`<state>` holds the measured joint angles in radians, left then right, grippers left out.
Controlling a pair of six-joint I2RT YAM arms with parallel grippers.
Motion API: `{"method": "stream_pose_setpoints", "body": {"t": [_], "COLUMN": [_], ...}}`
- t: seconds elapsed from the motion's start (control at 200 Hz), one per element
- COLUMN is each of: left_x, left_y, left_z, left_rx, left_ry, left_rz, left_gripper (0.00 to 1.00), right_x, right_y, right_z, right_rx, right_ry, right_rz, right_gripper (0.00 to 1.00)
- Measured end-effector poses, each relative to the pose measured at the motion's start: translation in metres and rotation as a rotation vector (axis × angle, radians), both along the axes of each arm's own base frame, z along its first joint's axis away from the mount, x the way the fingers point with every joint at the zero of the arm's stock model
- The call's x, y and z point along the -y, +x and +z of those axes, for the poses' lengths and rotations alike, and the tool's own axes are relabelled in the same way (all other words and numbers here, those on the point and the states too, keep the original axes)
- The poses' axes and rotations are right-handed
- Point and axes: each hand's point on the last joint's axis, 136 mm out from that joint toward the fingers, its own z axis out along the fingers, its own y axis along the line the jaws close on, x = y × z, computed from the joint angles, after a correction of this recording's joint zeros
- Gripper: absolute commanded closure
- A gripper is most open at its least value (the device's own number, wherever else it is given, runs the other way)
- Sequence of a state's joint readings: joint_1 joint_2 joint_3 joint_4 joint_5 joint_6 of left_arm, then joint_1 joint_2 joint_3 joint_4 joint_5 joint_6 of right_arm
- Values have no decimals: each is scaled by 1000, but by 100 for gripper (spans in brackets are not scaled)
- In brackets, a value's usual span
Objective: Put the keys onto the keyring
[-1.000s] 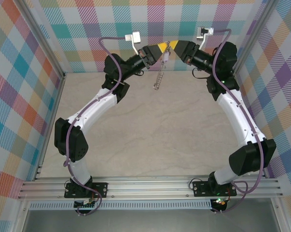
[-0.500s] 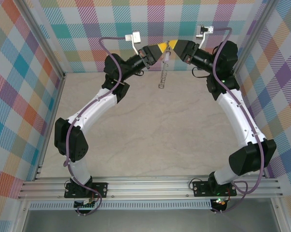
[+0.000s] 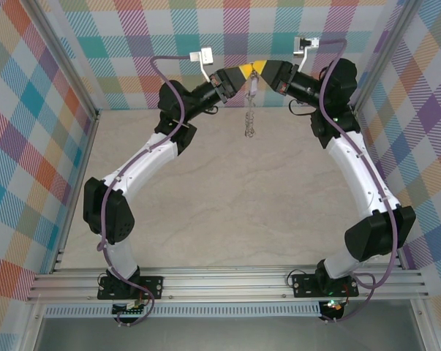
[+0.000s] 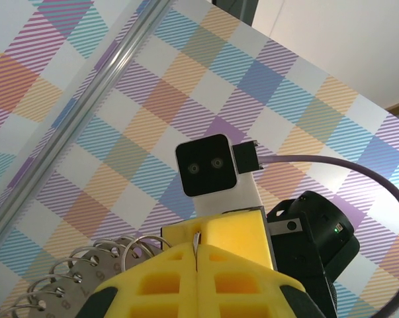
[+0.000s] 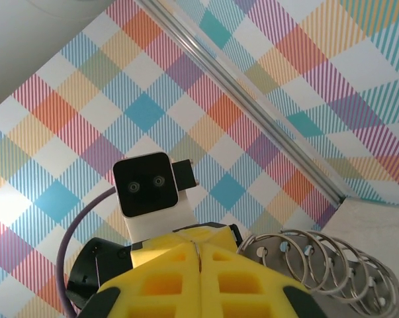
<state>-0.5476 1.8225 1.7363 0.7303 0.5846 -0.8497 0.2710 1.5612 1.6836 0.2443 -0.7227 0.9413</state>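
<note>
Plaid backdrop; my left end effector (image 3: 244, 71), clamped shut, dangles a grey strip with metal rings toward 6 o'clock; right end effector (image 3: 262, 68) closed tip-to-tip, contents unclear.

Grey strip keyring (image 3: 249, 121) hanging straight down, lilac-headed key (image 3: 254, 85) at its top

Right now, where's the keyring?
Top view: the keyring dangles mid-air at far centre, under the meeting tips of the left claw and right claw, above the table.
</note>
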Motion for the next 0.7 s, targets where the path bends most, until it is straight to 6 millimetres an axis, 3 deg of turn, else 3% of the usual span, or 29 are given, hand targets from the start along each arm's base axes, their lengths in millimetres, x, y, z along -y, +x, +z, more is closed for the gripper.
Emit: {"method": "stream_pose_setpoints", "body": {"t": [0.04,0.185,0.33,0.48,0.7], "left_x": [0,1,-5,-20,-26], "left_y": [0,4,14,18,-2], "left_z": [0,-4,-15,-19,4], "left_rx": [-2,-14,-21,-14,119], "left_ry": [2,24,94,189,312], "left_rz": [0,10,52,115,104], "left_gripper": [100,73,55,49,49], "right_x": [0,1,6,13,17], "right_y": [0,-1,-4,-14,-41], "right_z": [0,0,-8,-19,-11], "right_rx": [4,16,11,7,94], "right_ry": [-5,-46,-123,-225,-343], "right_rz": [-2,-11,-5,23,98], "right_gripper": [100,100,100,100,100]}}
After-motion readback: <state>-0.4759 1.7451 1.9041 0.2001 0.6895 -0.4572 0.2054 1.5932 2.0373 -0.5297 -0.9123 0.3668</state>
